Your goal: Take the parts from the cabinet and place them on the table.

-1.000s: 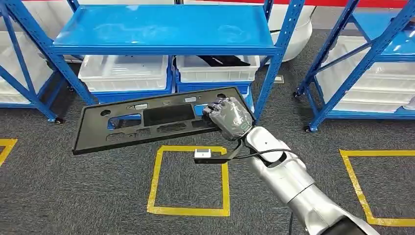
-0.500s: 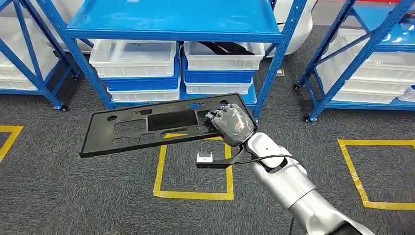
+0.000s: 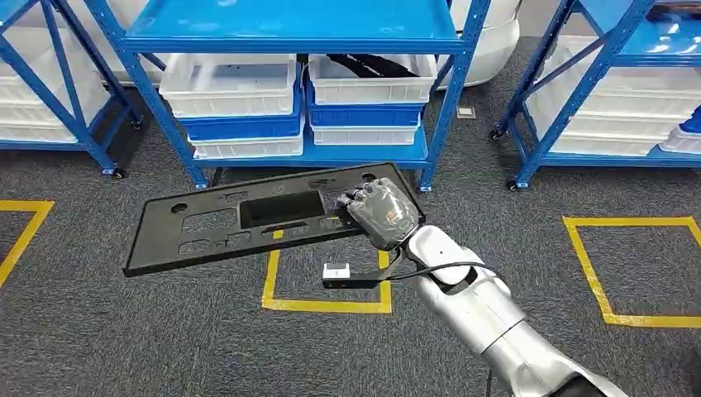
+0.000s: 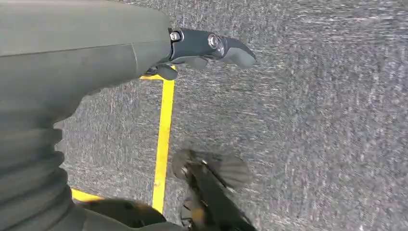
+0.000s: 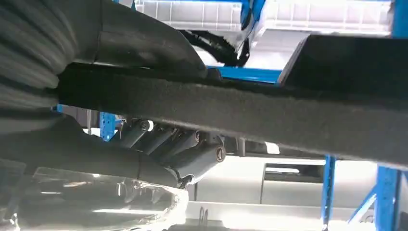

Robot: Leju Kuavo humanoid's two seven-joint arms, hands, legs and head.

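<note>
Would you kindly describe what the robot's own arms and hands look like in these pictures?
The right arm is silver, built of rounded metallic segments. A black cable loops along the wrist to a small white-faced camera module. The right hand has a grey, glossy back and darker fingers. The left hand has a grey cover and dark fingers with visible screw heads.

The black panel looked matt plastic; the shelving glossy painted metal; the carpet rough.
</note>
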